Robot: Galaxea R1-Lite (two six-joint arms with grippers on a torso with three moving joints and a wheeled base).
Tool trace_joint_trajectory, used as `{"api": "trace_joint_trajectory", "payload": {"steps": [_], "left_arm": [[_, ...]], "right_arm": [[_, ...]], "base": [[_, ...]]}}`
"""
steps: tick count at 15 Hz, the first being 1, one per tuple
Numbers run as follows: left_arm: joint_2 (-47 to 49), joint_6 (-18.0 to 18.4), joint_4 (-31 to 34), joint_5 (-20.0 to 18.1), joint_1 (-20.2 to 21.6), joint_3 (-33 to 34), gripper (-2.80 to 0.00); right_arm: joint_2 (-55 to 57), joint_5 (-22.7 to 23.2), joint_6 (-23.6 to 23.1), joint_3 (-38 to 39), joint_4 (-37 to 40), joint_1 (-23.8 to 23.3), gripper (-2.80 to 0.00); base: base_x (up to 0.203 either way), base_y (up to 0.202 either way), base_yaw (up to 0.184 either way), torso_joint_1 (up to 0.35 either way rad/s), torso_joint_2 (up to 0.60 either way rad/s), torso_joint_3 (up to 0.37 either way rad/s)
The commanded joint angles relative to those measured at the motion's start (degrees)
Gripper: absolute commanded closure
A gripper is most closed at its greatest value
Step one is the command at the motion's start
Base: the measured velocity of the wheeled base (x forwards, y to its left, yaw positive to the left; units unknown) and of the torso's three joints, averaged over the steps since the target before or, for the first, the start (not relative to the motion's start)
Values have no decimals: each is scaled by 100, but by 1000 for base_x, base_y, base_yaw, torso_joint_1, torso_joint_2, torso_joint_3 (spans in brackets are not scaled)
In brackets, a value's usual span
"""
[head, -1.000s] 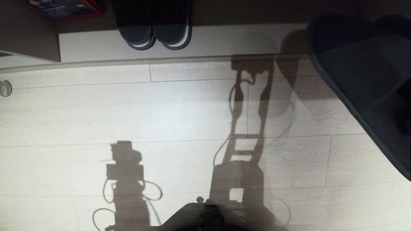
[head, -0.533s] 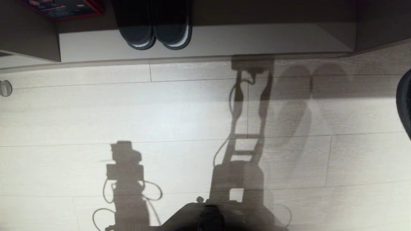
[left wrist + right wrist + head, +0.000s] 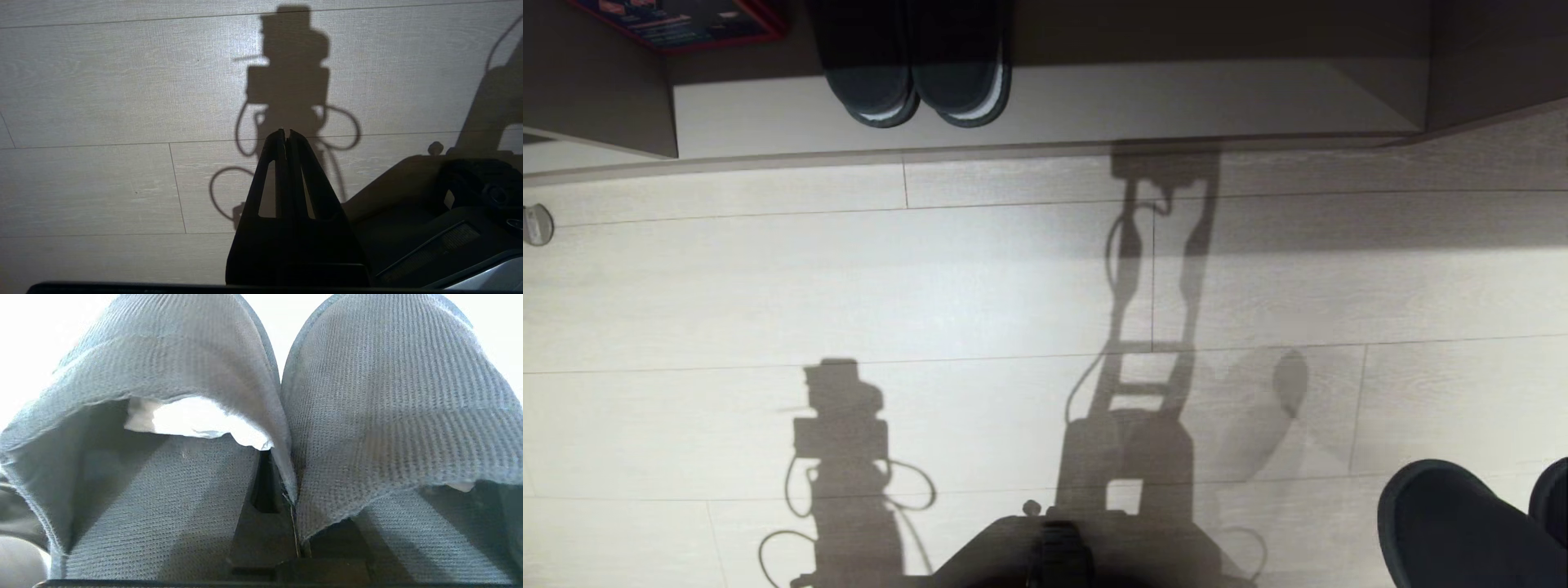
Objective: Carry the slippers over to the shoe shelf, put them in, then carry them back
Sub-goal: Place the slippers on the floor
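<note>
So, quick rundown of where things sit:

Slippers (image 3: 261, 416): both hang from the right pincer (image 3: 286, 490), side by side with inner edges touching. In the head view only their toe ends (image 3: 1454, 523) poke into the near right corner, off the floor and well apart from the shelf.

Right pincer: pressed together on the two inner edges where the slippers meet, I'd guess because one pinch on that double layer carries the pair at once. The fabric sags around it since they're thin and floppy.

Left pincer (image 3: 286, 134): pressed together on nothing, parked over bare floor (image 3: 102, 81). Looks like it just has no job here.

Shelf (image 3: 1176, 106): far side of the head view, pale base open and free to the right of the other pair.

Other pair (image 3: 923, 82): dark slippers with pale sole rims, heels sticking out toward the robot. Not ours.

Red box (image 3: 678, 20): corner of something red up in the far left, can't tell what.

Stage: slippers in hand and away from the shelf, so I can't say if this is the trip there or the trip back.

Watch out: a loose edge could slide out of that pinch.
</note>
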Motion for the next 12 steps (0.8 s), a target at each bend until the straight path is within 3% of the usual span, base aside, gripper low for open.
{"api": "trace_joint_trajectory", "payload": {"steps": [1,4,12], "left_arm": [[5,-10,-1,1,-5,0,0],[5,-16,-1,1,1,0,0],[5,-19,-1,1,0,0,0]], "right_arm": [[-143,-8,13,144,128,-7,0],[-143,-7,49,153,105,-7,0],[-161,-43,357,153,114,-7,0]], "base": [[0,0,0,0,0,0],[0,0,0,3,0,48],[0,0,0,2,3,192]]}}
